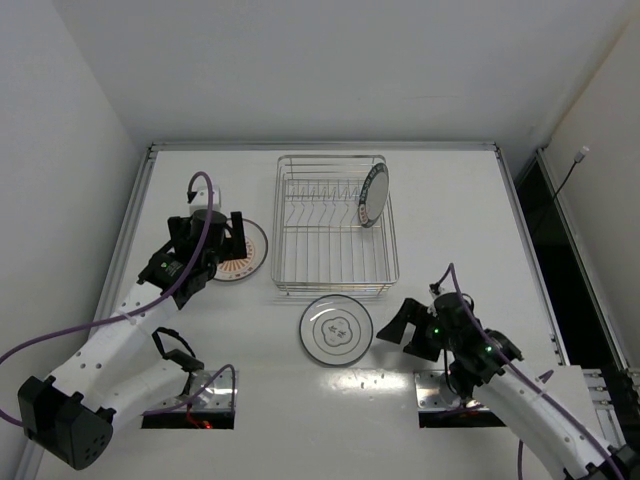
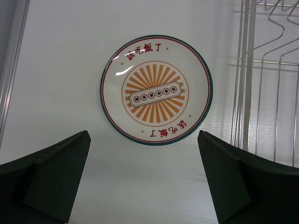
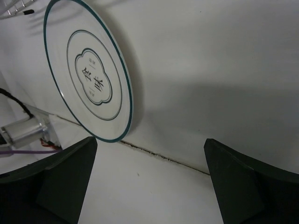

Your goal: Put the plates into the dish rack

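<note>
The silver wire dish rack [image 1: 335, 225] stands mid-table. The teal-ringed plate [image 1: 372, 195] stands on edge among the tines at its right end. The orange sunburst plate [image 1: 243, 252] lies flat left of the rack and shows in the left wrist view [image 2: 156, 89]. My left gripper [image 1: 220, 228] hovers over its left part, open and empty [image 2: 144, 179]. The plate with thin dark circles [image 1: 336, 329] lies flat in front of the rack and also shows in the right wrist view [image 3: 88, 69]. My right gripper [image 1: 395, 328] is open and empty just right of it [image 3: 149, 184].
The rack's wires [image 2: 252, 74] run along the right of the left wrist view. Metal rails [image 1: 130, 225] edge the table at left, back and right. Two dark cut-outs with mounts [image 1: 188, 410] lie at the near edge by the arm bases.
</note>
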{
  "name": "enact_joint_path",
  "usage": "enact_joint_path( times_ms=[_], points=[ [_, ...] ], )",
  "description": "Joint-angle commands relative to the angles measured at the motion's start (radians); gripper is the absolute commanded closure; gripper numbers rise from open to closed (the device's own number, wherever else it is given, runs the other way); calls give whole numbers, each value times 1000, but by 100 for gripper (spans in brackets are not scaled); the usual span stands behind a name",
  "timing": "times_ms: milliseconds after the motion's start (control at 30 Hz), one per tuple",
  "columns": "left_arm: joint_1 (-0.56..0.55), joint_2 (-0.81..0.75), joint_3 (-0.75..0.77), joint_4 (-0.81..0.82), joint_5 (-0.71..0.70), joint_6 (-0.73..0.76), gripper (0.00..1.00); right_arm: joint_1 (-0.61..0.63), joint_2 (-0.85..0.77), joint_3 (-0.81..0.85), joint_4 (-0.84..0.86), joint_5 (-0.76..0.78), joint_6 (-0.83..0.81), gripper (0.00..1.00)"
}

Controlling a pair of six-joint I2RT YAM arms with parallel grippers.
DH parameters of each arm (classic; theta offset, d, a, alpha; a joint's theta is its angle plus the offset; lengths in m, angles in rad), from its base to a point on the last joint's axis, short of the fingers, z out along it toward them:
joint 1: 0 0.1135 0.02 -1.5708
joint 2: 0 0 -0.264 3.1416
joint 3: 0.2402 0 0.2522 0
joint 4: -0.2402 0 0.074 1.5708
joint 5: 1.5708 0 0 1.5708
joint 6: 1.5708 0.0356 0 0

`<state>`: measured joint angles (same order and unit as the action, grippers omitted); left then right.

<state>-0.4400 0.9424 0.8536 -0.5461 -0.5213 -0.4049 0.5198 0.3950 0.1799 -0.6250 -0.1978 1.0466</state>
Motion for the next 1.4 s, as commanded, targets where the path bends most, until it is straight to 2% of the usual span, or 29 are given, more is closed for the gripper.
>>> enact_joint_path(
  times_ms=[0, 133, 233, 467, 700, 833, 867, 933, 1167, 1267, 1300, 1367],
  points=[
    [-6, -19, 33, 6, -17, -9, 0, 6, -39, -72, 162, -120, 159, 4],
    [-6, -19, 33, 6, -26, -9, 0, 6, 1, -151, 280, -143, 222, 8],
    [-6, -19, 33, 6, -26, -9, 0, 16, 57, -172, 340, -143, 236, 14],
    [-6, -19, 33, 6, -26, -9, 0, 54, 261, -246, 573, -131, 291, 14],
    [-6, -10, 33, 6, -26, -9, 0, 129, 481, -264, 772, -45, 322, 25],
    [-6, -10, 33, 6, -35, -9, 0, 172, 594, -264, 855, 12, 362, 37],
    [-6, -10, 33, 6, -36, -9, 0, 192, 613, -264, 882, 23, 372, 42],
    [-6, -10, 33, -3, -36, -9, 0, 212, 653, -273, 901, 57, 400, 45],
    [-6, -10, 33, -3, -36, -9, 0, 269, 740, -253, 901, 115, 431, 76],
    [-6, -10, 33, -3, -36, -9, 0, 290, 740, -243, 840, 124, 440, 96],
    [-6, -10, 33, -3, -36, -9, 0, 301, 707, -243, 819, 124, 440, 100],
    [-6, -10, 33, -3, -36, -9, 0, 301, 661, -215, 750, 133, 431, 100]
  ],
)
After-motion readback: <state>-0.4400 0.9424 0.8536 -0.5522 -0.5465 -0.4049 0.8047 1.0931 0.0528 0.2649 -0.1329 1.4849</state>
